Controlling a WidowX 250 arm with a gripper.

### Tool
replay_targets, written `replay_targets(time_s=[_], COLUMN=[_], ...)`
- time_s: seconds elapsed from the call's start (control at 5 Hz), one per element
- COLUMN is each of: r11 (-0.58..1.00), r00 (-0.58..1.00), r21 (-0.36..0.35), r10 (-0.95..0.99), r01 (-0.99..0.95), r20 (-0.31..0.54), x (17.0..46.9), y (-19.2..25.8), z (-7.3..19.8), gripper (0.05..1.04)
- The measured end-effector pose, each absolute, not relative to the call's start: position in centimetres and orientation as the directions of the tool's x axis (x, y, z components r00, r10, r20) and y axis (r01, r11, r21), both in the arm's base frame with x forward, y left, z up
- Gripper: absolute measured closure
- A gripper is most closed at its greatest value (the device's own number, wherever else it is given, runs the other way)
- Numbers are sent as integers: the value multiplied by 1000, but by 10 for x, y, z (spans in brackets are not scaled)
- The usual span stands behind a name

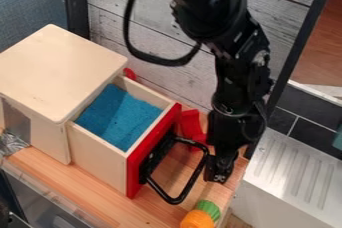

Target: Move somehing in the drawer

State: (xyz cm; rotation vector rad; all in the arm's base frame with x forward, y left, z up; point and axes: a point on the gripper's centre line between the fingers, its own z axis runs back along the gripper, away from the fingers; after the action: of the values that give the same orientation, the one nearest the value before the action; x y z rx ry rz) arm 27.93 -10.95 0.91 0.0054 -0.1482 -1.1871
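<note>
My gripper point(219, 171) hangs down just right of the drawer's black handle point(175, 200); whether the two touch I cannot tell. The wooden drawer point(99, 158) with its red front point(136, 173) stands pulled out of the pale wooden cabinet point(57, 67). Inside the drawer lies blue material point(123, 119), covering much of its floor.
A red object point(192, 123) stands behind the drawer front, beside the arm. An orange and green toy point(198, 218) lies at the counter's front edge. At the right is a ridged metallic surface point(297, 174), and crumpled foil point(11, 143) lies at the far left.
</note>
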Motion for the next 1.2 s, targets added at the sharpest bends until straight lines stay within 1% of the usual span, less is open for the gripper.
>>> replay_targets(time_s=[0.2,0.4,0.6,0.8,1.2], r11=[168,104,65,72,120], r00=[150,76,40,49,104], r21=[104,122,107,104,87], r10=[-976,-974,-976,-977,-979], r01=[980,987,992,992,989], r20=[155,215,216,209,175], x=[273,255,234,230,237], y=[-132,-151,-168,-166,-147], z=[8,20,17,10,-7], gripper=[83,83,83,83,83])
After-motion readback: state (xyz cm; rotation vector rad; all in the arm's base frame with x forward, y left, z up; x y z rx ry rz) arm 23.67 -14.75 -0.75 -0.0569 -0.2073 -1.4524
